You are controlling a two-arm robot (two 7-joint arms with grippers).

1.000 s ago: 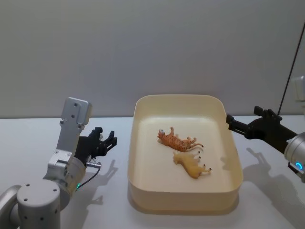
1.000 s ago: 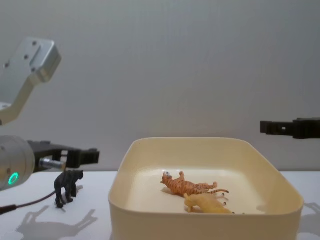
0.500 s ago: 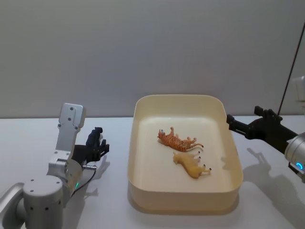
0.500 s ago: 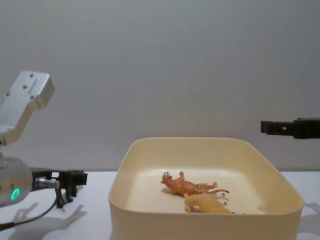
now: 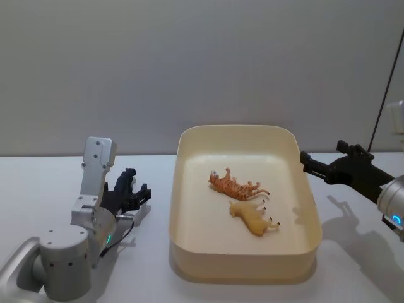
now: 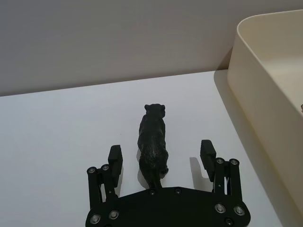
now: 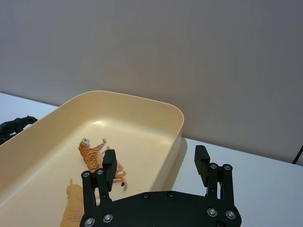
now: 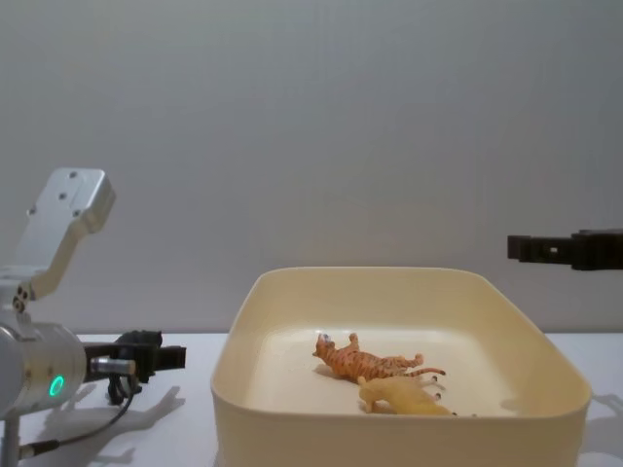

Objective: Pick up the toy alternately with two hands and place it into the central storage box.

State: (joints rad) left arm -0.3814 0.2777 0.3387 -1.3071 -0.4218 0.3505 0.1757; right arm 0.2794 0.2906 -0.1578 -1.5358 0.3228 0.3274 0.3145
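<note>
Now straddling the black toy [image 6: 153,143] on the table with the left gripper [image 6: 161,159], fingers spread and not yet touching it, box [image 5: 183,208] off to one side. Next, probably: clench, lift, carry over the box. Right gripper [image 7: 155,165] parked open above the box's rim.

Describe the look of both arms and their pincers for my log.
Left arm: thick silver cylinders, green light ring, thin dark cable, black left pincer with slim ribbed fingers and small screws. Right arm: silver, blue-lit ring, matching black right pincer.
</note>
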